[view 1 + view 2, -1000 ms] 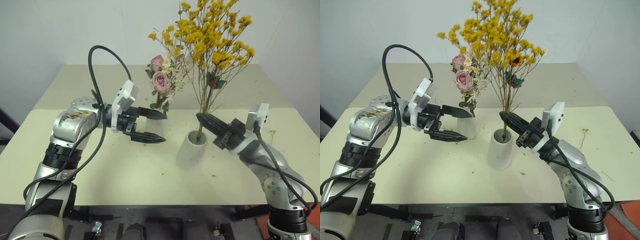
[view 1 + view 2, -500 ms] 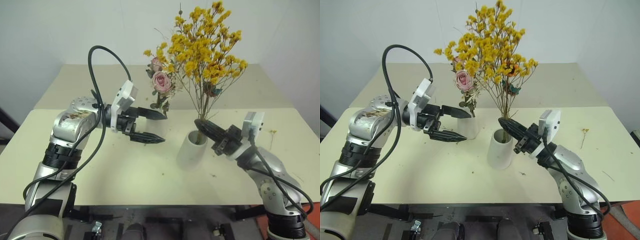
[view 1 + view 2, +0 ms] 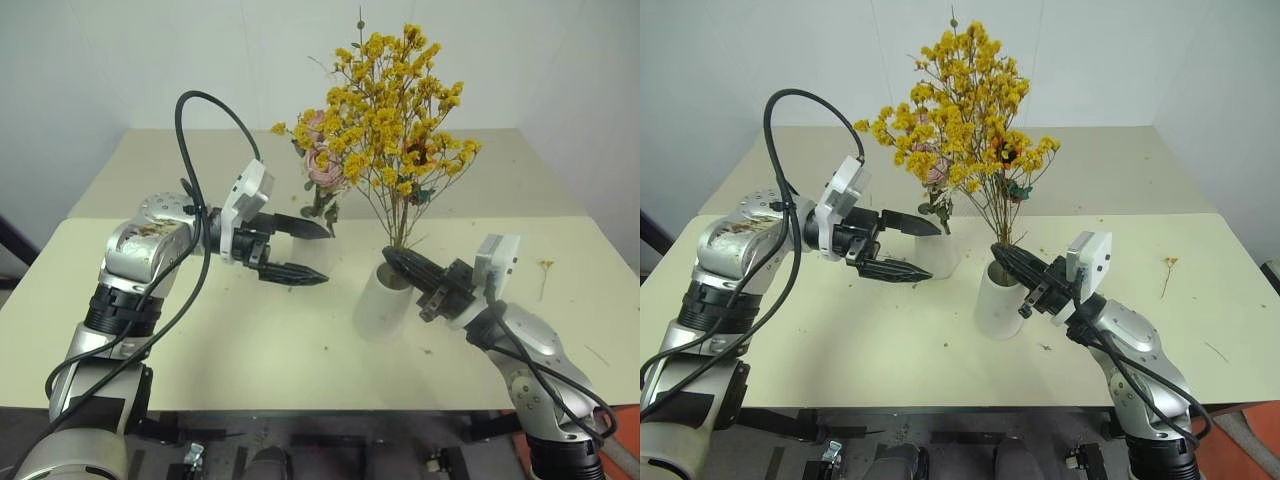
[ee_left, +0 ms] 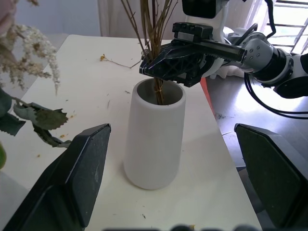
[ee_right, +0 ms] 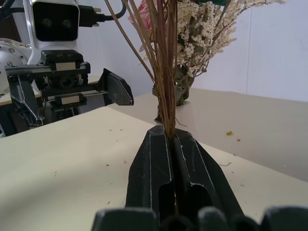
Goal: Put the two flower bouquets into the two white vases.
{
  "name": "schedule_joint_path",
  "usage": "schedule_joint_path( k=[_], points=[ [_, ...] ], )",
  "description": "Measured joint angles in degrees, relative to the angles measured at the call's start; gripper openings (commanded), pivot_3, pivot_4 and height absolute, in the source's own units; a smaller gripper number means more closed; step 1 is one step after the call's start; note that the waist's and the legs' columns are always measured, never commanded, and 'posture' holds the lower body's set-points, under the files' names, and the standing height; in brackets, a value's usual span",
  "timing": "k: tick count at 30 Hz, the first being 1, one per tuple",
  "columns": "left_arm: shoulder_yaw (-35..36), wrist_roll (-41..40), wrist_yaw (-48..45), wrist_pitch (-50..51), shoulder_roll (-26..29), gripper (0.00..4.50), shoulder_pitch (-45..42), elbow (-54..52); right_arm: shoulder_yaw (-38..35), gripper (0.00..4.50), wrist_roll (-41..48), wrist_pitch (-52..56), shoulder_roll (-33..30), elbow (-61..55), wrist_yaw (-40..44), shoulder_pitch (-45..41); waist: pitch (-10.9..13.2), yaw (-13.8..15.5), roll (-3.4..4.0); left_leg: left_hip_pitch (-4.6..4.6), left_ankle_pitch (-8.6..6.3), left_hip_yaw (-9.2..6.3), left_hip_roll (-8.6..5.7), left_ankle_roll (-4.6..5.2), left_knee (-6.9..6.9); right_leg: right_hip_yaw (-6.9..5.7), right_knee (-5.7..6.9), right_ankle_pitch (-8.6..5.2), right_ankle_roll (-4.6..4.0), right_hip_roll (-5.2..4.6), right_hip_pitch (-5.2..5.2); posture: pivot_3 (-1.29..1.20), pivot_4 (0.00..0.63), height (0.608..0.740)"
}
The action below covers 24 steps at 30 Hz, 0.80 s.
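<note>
- While clamped tight on the thin brown stems just above the rim of the taller white vase [image 3: 385,300], right end effector [image 3: 398,260] holds the yellow bouquet [image 3: 392,105], stem ends already inside the mouth.
- Two bouquets, two vases: pink rose bouquet [image 3: 322,165] standing in the shorter vase [image 3: 940,252] behind.
- Left end effector [image 3: 315,252] spread wide and empty, just beside the shorter vase.
- Bare table [image 3: 250,340] in front, with wide margins to every edge.
- Shorter vase partly hidden by the left fingers; roses half covered by yellow blossoms.
</note>
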Motion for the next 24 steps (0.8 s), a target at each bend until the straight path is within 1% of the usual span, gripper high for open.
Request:
schedule_joint_path(
  k=[1,4,5,9,15,19,21,24],
  points=[
    [0.0,0.0,0.0,0.0,0.0,4.50,0.0,0.0,0.0,0.76,0.0,-0.1,0.1,0.0,0.0,0.0,0.0,0.0,0.00,0.00,0.00,0.00,0.00,0.00,0.00,0.00,0.00,0.00,0.00,0.00,0.00,0.00,0.150,0.740],
    [0.0,0.0,0.0,0.0,0.0,4.50,0.0,0.0,-0.1,1.78,0.2,-0.2,0.3,0.0,0.0,0.2,0.0,0.0,0.00,0.01,0.00,0.00,0.00,0.00,0.00,0.00,0.00,0.00,0.00,0.00,0.00,0.00,0.150,0.740],
    [0.0,0.0,0.0,0.0,0.0,4.50,0.0,0.0,-0.1,2.01,0.3,-0.2,0.3,0.0,0.1,0.2,0.0,0.0,0.00,0.01,0.00,0.00,0.00,0.00,0.00,0.00,0.00,0.00,0.00,0.00,0.00,0.00,0.150,0.740],
    [0.0,0.0,-0.1,0.0,0.0,4.50,0.0,0.0,-0.5,3.26,0.8,-0.3,0.2,-0.5,0.2,1.0,0.0,0.0,0.00,0.00,0.00,0.00,0.00,0.00,0.00,0.00,0.00,0.00,0.00,0.00,0.00,0.00,0.150,0.740],
    [0.0,0.1,0.0,-0.1,0.0,4.50,0.0,0.1,-3.0,3.26,1.4,-0.3,-1.6,-1.4,1.0,3.2,0.0,0.0,0.00,0.01,0.00,0.00,0.00,0.00,0.00,0.00,0.00,0.00,0.00,0.00,0.01,0.00,0.150,0.740],
    [0.0,0.1,0.0,-0.3,0.0,4.50,0.0,0.1,-5.5,3.26,3.3,-0.2,-3.4,-2.5,1.6,5.2,0.0,0.0,0.00,-0.01,0.00,0.00,-0.01,0.00,0.00,0.00,-0.01,0.00,0.00,-0.01,0.02,0.00,0.150,0.740],
    [0.0,0.1,0.0,-0.6,0.0,4.50,0.0,0.1,-7.3,3.26,4.5,0.1,-5.2,-3.1,2.1,6.3,0.0,0.1,0.00,0.01,0.00,0.00,-0.01,0.00,0.00,0.00,-0.01,0.00,0.00,-0.01,0.02,0.00,0.150,0.740],
    [0.0,0.1,0.0,-0.9,0.5,4.50,0.0,0.1,-11.1,3.26,7.0,1.8,-10.6,-3.9,4.4,9.3,0.0,0.1,-0.02,-0.01,0.00,-0.01,0.00,0.00,0.00,0.00,-0.03,0.00,0.00,0.00,0.03,0.00,0.150,0.740]
  ],
)
